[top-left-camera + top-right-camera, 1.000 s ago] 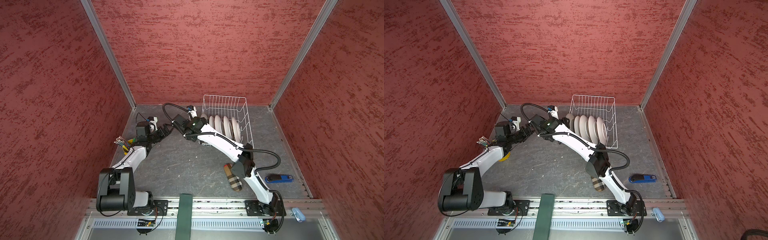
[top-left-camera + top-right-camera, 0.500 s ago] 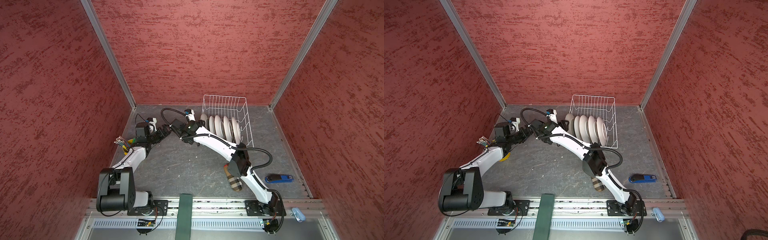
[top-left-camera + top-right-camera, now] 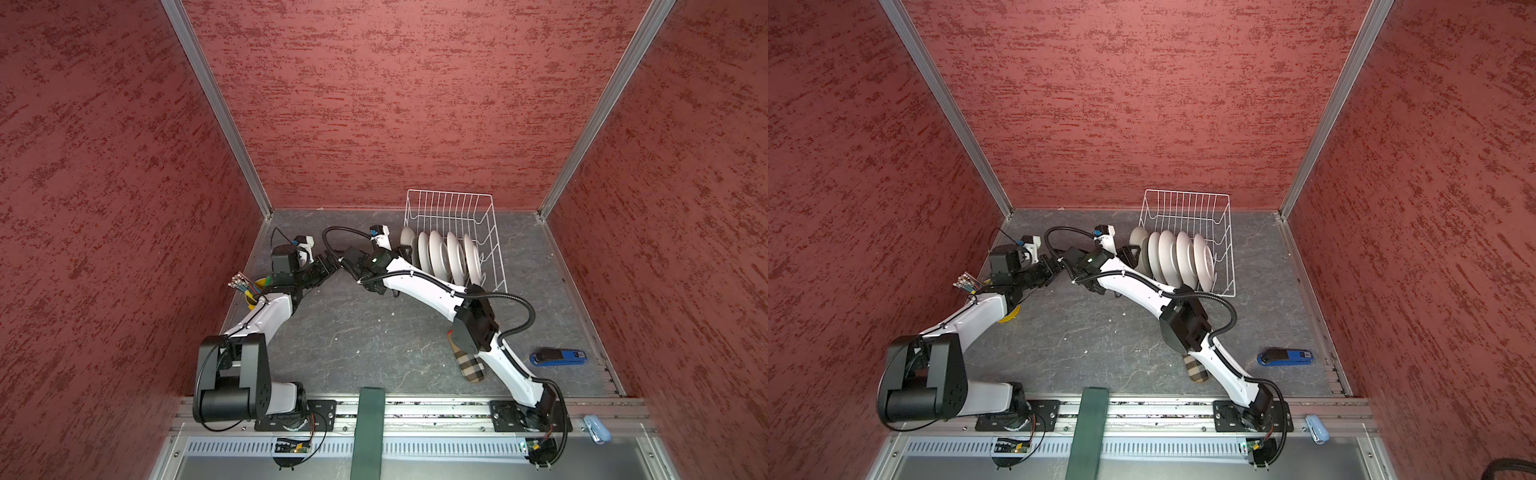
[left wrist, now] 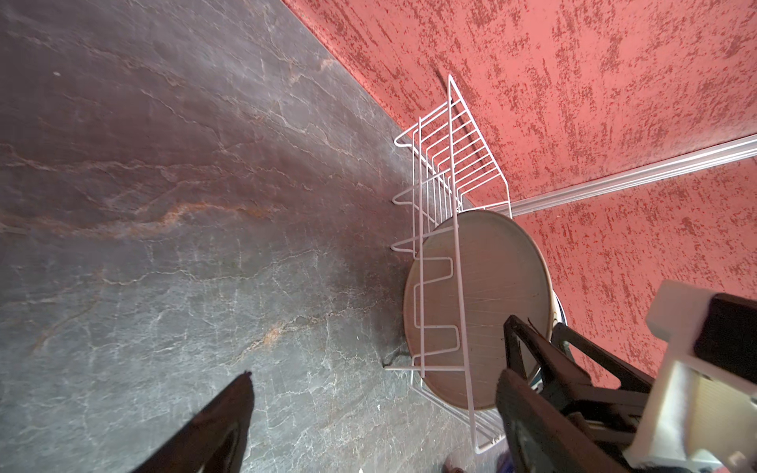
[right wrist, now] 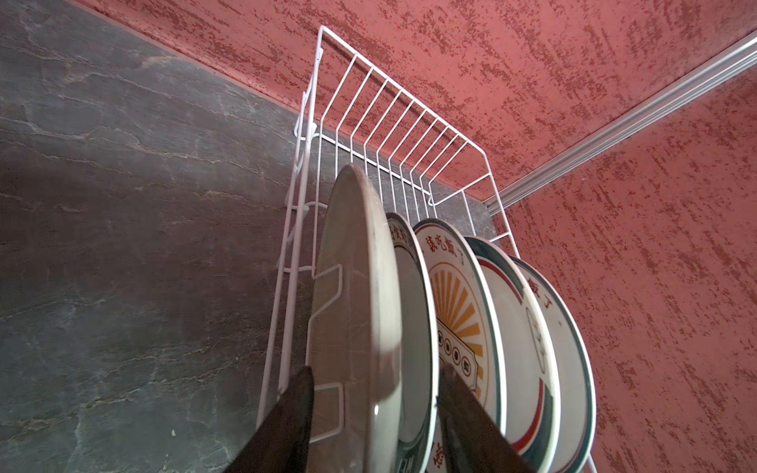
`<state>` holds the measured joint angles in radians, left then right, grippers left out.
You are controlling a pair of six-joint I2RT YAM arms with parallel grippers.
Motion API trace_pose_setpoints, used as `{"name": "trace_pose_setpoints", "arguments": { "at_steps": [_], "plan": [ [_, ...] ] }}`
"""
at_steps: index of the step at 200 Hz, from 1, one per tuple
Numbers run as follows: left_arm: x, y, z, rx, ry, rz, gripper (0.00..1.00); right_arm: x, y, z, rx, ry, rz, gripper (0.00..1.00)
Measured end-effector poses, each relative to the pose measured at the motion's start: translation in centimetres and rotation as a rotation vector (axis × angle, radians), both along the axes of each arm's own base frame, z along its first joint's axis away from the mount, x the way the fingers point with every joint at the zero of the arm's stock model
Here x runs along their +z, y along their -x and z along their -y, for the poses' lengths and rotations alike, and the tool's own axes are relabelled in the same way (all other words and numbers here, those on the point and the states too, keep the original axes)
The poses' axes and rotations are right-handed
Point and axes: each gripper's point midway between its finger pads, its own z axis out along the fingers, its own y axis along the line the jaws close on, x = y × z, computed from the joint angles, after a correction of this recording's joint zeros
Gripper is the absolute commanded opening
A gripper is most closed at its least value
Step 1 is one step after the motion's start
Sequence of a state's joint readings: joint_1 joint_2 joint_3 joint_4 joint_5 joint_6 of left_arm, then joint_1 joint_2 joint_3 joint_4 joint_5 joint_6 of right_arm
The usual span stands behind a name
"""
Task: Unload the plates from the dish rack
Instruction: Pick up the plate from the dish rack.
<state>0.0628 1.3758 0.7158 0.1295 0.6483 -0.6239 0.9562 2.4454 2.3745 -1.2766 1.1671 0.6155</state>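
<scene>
**Red-walled booth, slate table: 5 plates in the rack**

Grey slate table is enclosed by red textured walls. At the far left, a yellow pen cup stands close to the wall. To its right, the left gripper points toward the rack over bare table, with its claw wide apart and holding nothing. Immediately right of it, the right gripper is at the left end of the plate row. Its claw stands apart with the rim of the grey-beige plate between its 2 fingers, and no clamping is visible. All 5 plates stand on edge in the dish rack, right of centre by the far wall. Near right, a checked roll lies partly under the right arm. A blue tool lies further right.
</scene>
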Motion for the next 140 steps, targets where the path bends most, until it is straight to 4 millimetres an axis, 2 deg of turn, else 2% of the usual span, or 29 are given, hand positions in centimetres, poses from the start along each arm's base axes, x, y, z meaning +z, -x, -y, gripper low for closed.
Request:
{"name": "trace_pose_setpoints", "arguments": {
  "at_steps": [99,140],
  "plan": [
    [0.0,0.1,0.1,-0.004,0.003,-0.002,0.92,0.6,0.0,0.8,-0.037,0.038,0.068,0.38],
    [0.0,0.1,0.1,-0.004,0.003,-0.003,0.92,0.6,0.0,1.1,-0.045,0.052,0.074,0.30]
  ]
}}
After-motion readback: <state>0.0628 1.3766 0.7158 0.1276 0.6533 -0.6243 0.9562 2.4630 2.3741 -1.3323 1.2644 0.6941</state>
